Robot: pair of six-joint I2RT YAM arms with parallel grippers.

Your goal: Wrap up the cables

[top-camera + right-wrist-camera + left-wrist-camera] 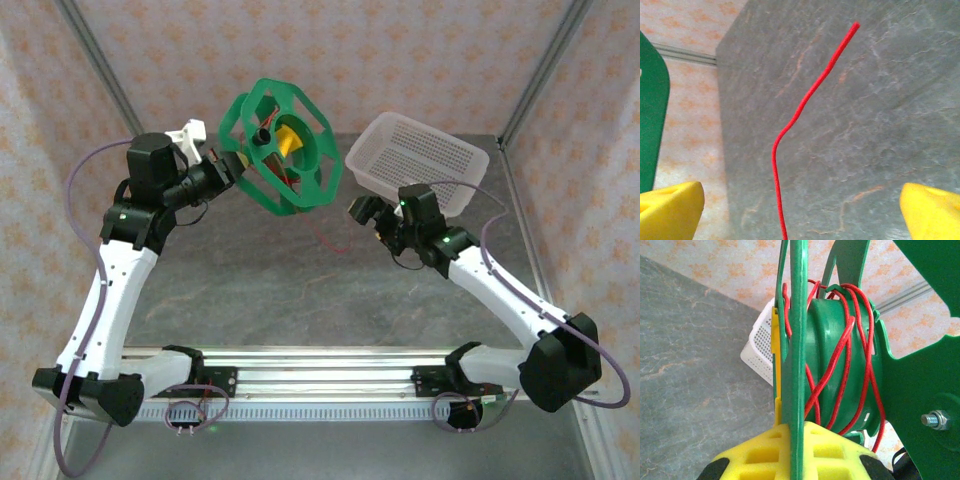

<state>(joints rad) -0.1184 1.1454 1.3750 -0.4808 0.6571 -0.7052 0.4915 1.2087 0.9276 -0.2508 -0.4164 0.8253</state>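
Cables (845,355) coil red around the green reel (290,150); my left claw (792,445) is clamped on its flange. My right claw (801,212) gapes wide, holding nothing; one strand passes between its jaws.

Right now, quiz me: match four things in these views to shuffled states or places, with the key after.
1. left gripper
2. right gripper
3. red cable
4. white basket

A. open, with a loose red end in the gap
B. wound in loose turns on the hub
C. shut on a flange of the green reel
D. at the far right of the table, beside the raised reel

Pairs: 1-C, 2-A, 3-B, 4-D
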